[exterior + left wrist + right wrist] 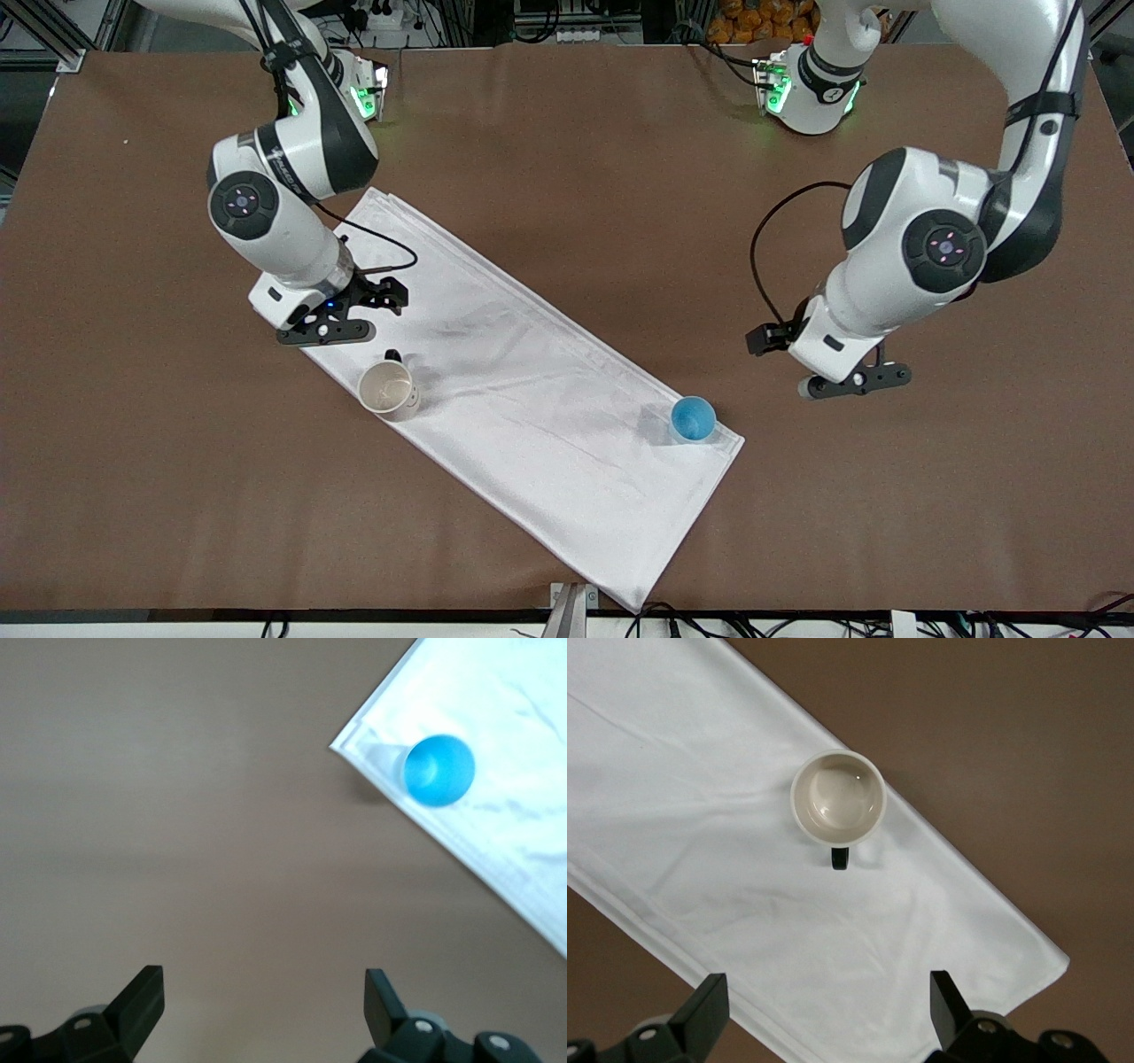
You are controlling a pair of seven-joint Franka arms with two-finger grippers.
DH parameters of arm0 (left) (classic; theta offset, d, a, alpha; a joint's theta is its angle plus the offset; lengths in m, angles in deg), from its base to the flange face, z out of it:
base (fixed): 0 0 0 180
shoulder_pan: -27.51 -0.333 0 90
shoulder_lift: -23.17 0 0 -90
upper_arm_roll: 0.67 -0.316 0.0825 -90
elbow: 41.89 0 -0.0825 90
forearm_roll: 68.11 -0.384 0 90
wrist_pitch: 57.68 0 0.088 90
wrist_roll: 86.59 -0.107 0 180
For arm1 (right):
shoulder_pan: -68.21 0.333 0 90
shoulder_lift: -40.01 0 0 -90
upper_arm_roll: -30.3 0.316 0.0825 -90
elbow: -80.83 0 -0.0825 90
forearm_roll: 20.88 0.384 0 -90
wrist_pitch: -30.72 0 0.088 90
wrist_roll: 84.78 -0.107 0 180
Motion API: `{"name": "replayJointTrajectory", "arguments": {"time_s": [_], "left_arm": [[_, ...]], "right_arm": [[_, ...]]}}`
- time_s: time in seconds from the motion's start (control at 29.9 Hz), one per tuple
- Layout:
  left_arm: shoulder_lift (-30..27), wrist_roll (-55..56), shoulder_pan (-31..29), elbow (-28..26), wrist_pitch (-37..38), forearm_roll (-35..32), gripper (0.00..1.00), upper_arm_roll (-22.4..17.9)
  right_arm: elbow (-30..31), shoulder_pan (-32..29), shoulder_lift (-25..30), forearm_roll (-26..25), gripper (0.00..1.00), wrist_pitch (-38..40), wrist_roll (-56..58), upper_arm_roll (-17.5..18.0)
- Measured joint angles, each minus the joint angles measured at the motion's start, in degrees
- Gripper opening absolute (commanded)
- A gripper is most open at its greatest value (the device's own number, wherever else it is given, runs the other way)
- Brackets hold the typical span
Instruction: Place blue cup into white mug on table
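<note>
Cloth [523, 399] carried both vessels: blue cup [692, 418] upright by its corner toward the left arm's end, white mug [388, 389] empty near the right arm. Left hand [852, 379] hovered over bare bench [886, 496], fingers apart for a likely grasp; right hand [341, 319], also spread, waited above cloth.

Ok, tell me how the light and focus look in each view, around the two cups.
Front view: even overhead light, sharp; blue cup and white mug throw short soft shadows on the white cloth. Left wrist view: soft focus, the cup's rim blurred, a faint shadow beside it. Right wrist view: crisp, with a glossy highlight inside the mug.
</note>
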Motion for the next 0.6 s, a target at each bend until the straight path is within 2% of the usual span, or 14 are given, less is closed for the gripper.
{"name": "replayJointTrajectory", "arguments": {"time_s": [0.3,0.6], "left_arm": [[7.2,3.3,1.2,0.7,-10.8,0.0,1.00,0.0],[13.2,4.7,1.2,3.7,-17.2,0.0,1.00,-0.3]], "right_arm": [[0.4,0.6,-5.7,0.0,1.00,-5.6,-1.0,-0.1],[0.5,0.5,-9.7,0.0,0.94,-10.2,-1.1,-0.4]]}}
